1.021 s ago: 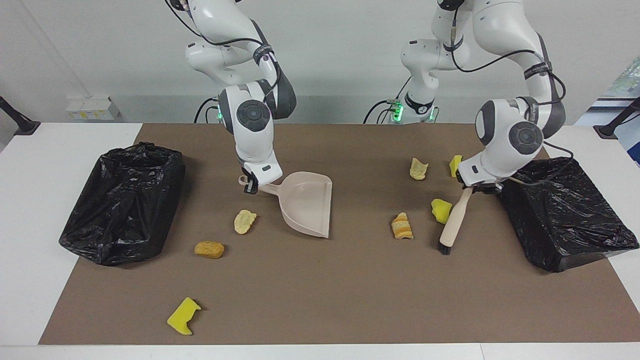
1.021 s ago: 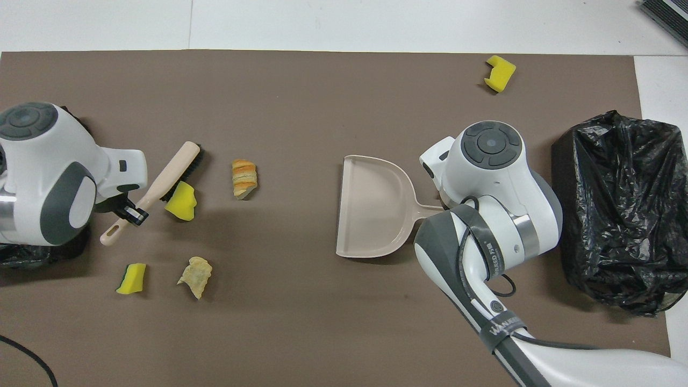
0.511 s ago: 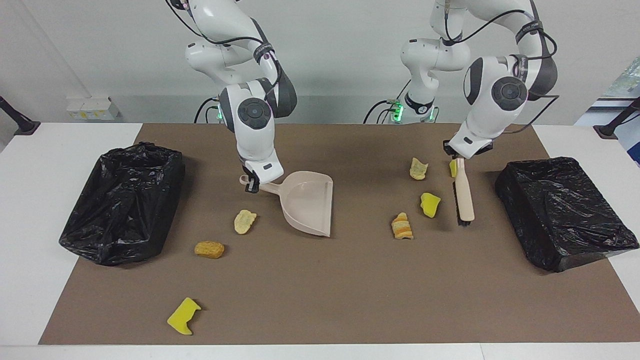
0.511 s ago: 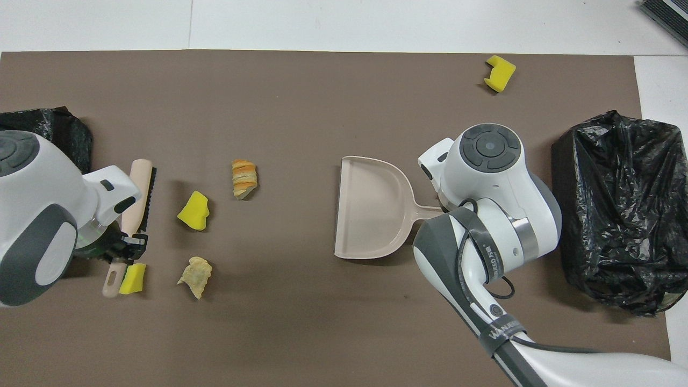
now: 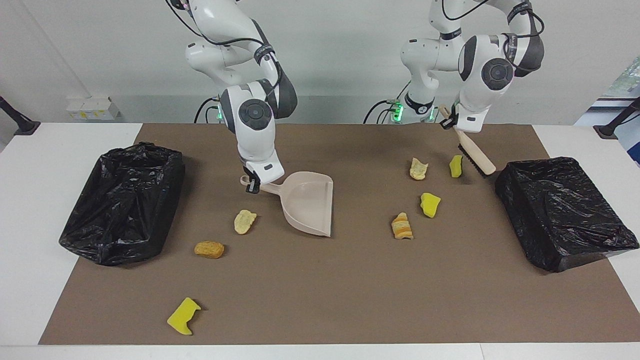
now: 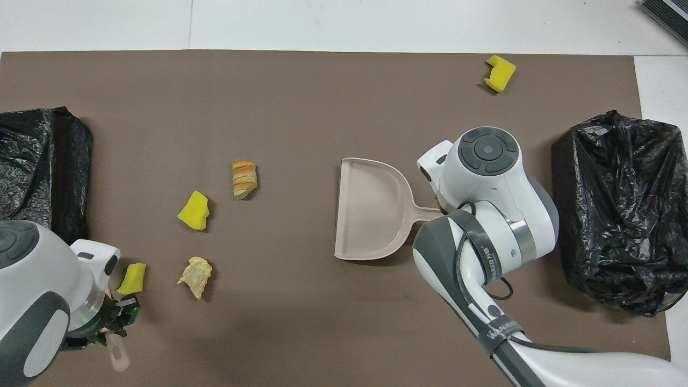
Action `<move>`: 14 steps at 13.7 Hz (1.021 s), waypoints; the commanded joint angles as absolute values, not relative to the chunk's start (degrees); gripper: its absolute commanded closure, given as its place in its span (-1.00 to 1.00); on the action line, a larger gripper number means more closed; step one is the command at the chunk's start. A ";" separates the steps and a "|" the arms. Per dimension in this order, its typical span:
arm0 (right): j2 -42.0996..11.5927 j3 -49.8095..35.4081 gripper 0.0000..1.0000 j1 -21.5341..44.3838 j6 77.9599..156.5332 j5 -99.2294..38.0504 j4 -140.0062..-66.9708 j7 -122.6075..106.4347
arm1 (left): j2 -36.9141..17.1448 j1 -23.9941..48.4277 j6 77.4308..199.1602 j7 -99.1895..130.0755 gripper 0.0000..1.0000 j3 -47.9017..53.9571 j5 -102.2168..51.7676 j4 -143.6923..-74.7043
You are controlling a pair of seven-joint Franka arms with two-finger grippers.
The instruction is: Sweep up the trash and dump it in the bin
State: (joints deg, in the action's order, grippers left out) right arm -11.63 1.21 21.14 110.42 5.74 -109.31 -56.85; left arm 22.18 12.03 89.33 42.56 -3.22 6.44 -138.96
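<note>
My right gripper (image 5: 251,184) is shut on the handle of the beige dustpan (image 5: 309,202), which rests on the brown mat mid-table with its mouth toward the left arm's end. My left gripper (image 5: 453,125) is shut on the wooden brush (image 5: 477,156), held up and tilted over the mat beside a yellow sponge scrap (image 5: 455,166). Near it lie a pale chip (image 5: 418,168), another yellow sponge (image 5: 430,204) and a striped pastry (image 5: 402,226). By the dustpan's handle lie a pale chip (image 5: 244,221) and a tan nugget (image 5: 209,249). One more yellow sponge (image 5: 183,316) lies farthest from the robots.
Two bins lined with black bags stand at the mat's ends: one (image 5: 125,202) at the right arm's end, one (image 5: 565,212) at the left arm's end. The brown mat (image 5: 350,290) covers most of the white table.
The left arm has lifted the brush off the mat and drawn it back toward the robots. One yellow sponge was pushed a little toward the middle. The dustpan has barely moved.
</note>
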 commanded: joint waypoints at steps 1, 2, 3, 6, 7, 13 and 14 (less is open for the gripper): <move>-9.49 0.88 1.00 20.74 112.15 5.80 -111.80 -57.22 | 25.58 12.04 90.96 51.29 1.00 -2.90 7.56 -144.82; -9.49 0.88 1.00 20.83 112.15 5.63 -111.88 -57.04 | 25.58 12.39 91.66 52.20 1.00 -2.81 7.56 -145.97; -9.32 0.88 1.00 20.83 112.15 5.63 -112.06 -56.43 | 25.49 12.57 92.45 52.29 1.00 -2.73 7.30 -147.03; -9.49 0.88 1.00 20.83 112.76 5.54 -112.15 -55.64 | 24.18 14.93 101.13 55.00 1.00 -2.72 2.21 -149.06; -9.41 0.88 1.00 20.92 113.11 5.54 -112.32 -55.63 | 22.26 15.81 104.64 56.24 1.00 -2.72 1.07 -148.71; -9.40 0.88 1.00 21.27 113.55 5.45 -112.59 -54.93 | 11.53 21.62 114.78 55.46 1.00 -2.72 -4.04 -139.15; -9.40 0.88 1.00 21.44 113.73 5.45 -112.59 -54.32 | 10.30 21.80 115.66 54.68 1.00 -2.72 -4.04 -137.39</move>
State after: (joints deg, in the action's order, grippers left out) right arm -11.08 1.22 21.27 111.89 5.69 -110.54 -56.34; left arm 14.92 20.37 114.87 55.60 -2.03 -3.48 -142.72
